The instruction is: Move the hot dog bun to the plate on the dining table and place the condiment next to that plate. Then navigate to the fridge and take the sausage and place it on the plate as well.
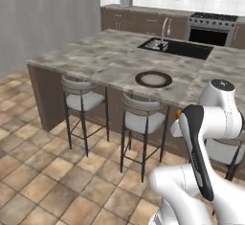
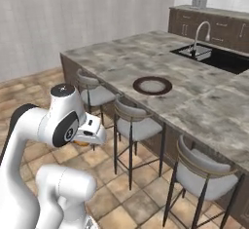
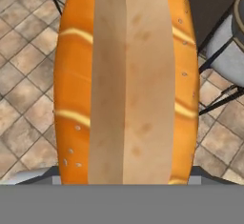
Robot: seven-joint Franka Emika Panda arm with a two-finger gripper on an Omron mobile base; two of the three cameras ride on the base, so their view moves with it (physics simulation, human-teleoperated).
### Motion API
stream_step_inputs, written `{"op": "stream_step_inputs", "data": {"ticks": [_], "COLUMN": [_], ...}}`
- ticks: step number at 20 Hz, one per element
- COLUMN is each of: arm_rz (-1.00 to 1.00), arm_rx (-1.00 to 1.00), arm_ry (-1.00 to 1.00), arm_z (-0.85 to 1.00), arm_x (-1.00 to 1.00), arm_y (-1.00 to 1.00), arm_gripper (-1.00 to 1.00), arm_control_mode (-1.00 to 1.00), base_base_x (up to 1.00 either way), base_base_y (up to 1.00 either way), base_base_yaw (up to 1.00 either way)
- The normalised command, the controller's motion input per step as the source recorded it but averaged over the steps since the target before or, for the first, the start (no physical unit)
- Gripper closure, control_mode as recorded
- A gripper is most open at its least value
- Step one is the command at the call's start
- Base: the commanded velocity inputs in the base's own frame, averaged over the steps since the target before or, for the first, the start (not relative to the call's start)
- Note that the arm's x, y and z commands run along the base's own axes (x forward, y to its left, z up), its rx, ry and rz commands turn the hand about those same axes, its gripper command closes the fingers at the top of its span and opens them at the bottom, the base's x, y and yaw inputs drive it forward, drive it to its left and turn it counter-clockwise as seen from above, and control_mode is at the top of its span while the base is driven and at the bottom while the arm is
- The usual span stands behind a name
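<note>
While the hot dog bun [image 3: 126, 82] sits right up against the hand's camera, its split face and orange crust looming over the tiled floor [image 3: 24, 99], the hand looks to be clamped on it, jaws held wide around its body, though the fingers themselves are hidden behind it. A sliver of orange [image 2: 81, 143] peeks out under the arm's wrist in the right base view, low and well short of the counter [image 1: 95, 59]. The plate [image 1: 153, 79] lies bare on the marble near the edge, above the stools [image 1: 142, 118], with the black sink [image 1: 179, 48] further back. So I'd judge the bun is picked up but not yet delivered; the condiment and the sausage from the fridge are both left to do
</note>
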Motion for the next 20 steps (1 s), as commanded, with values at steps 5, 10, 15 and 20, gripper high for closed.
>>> {"op": "stream_step_inputs", "data": {"ticks": [5,10,15,20], "arm_rz": [0.0,0.0,0.0,0.0], "arm_rx": [0.0,0.0,0.0,0.0], "arm_ry": [0.0,0.0,0.0,0.0], "arm_z": [0.0,0.0,0.0,0.0], "arm_x": [0.0,0.0,0.0,0.0], "arm_y": [0.0,0.0,0.0,0.0], "arm_gripper": [1.0,1.0,1.0,1.0], "arm_control_mode": [1.0,1.0,1.0,1.0], "base_base_x": [0.81,0.82,0.75,0.75], "base_base_y": [0.85,0.73,0.34,0.28], "base_base_yaw": [-0.45,-0.42,-0.43,-0.42]}}
